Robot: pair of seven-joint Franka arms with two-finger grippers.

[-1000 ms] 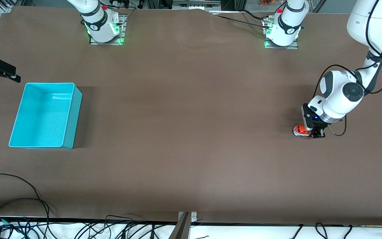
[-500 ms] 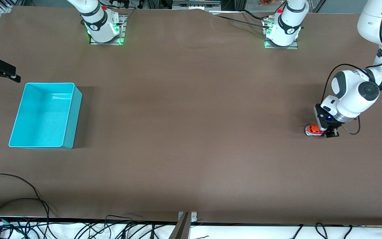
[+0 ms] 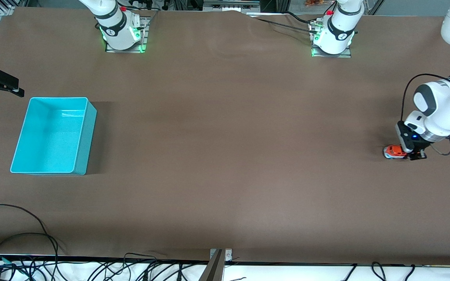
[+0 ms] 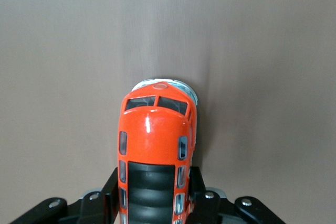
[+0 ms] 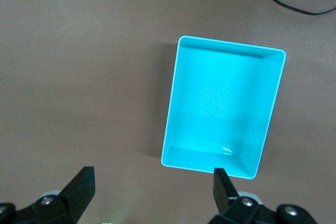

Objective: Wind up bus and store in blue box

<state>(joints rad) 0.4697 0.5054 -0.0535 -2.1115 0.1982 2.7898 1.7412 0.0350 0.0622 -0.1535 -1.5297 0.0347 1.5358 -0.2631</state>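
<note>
The left pincer is clamped on the rear of the bus, which sits on the tabletop at the left arm's end, well apart from the blue box at the right arm's end. The step in hand looks like the wind-up drag. To do it well, I would keep the wheels pressed flat on the tabletop, pull in a straight line along the bus's length, and hold the grip square so the toy does not skew or lift.

The right pincer waits with its jaws wide and nothing in them, above the tabletop just beside the blue box.

The left wrist view shows the bus's roof and windscreen with a finger on each flank, which the front view hides. The right wrist view shows the box interior holding nothing.
</note>
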